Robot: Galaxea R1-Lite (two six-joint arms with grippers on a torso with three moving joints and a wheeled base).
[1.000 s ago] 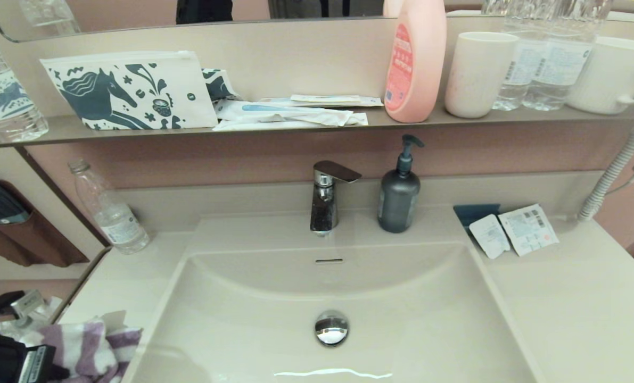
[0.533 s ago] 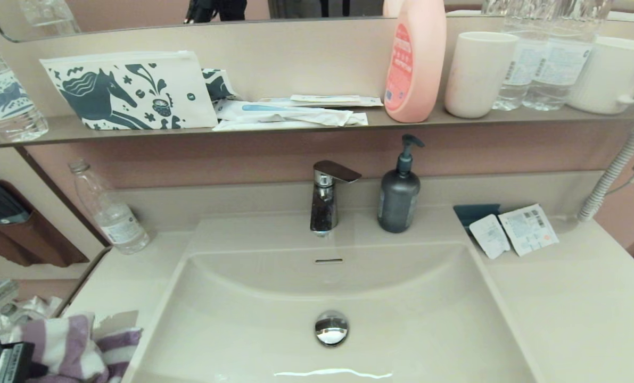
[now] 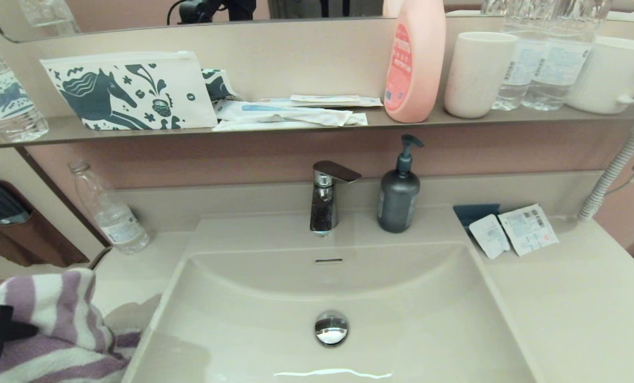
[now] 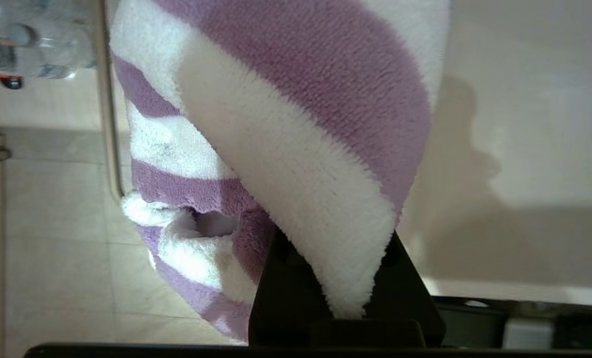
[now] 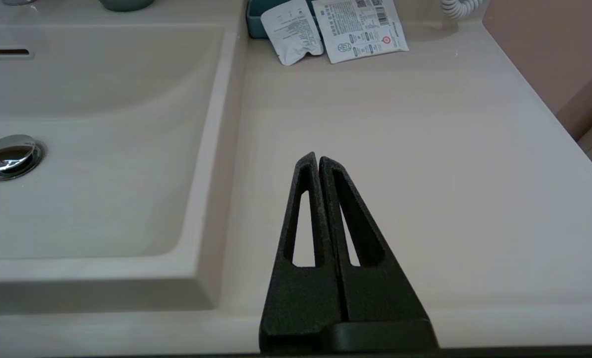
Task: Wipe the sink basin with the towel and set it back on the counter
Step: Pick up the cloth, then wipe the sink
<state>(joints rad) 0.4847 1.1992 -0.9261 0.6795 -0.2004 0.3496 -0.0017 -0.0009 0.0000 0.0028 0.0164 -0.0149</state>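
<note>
The purple and white striped towel [image 3: 50, 319] hangs lifted above the counter's left front corner, beside the sink basin [image 3: 253, 303]. My left gripper [image 4: 336, 251] is shut on the towel [image 4: 296, 124], a white fold pinched between its black fingers [image 4: 281, 288]. The basin holds only its chrome drain plug [image 3: 331, 327], with the overflow slot [image 3: 329, 260] behind. My right gripper [image 5: 318, 160] is shut on nothing and hovers low over the counter [image 5: 425, 149] right of the basin; it is out of the head view.
A faucet [image 3: 324, 197] and a dark soap pump [image 3: 399, 194] stand behind the basin. A clear bottle [image 3: 109, 210] stands at the back left, sachets [image 3: 513, 231] at the back right. The shelf [image 3: 306, 127] above carries a horse-print pouch, a pink bottle and cups.
My left gripper has lifted the towel up off the counter's left front corner; it now hangs higher and looks larger in the head view. The right arm has not moved.
</note>
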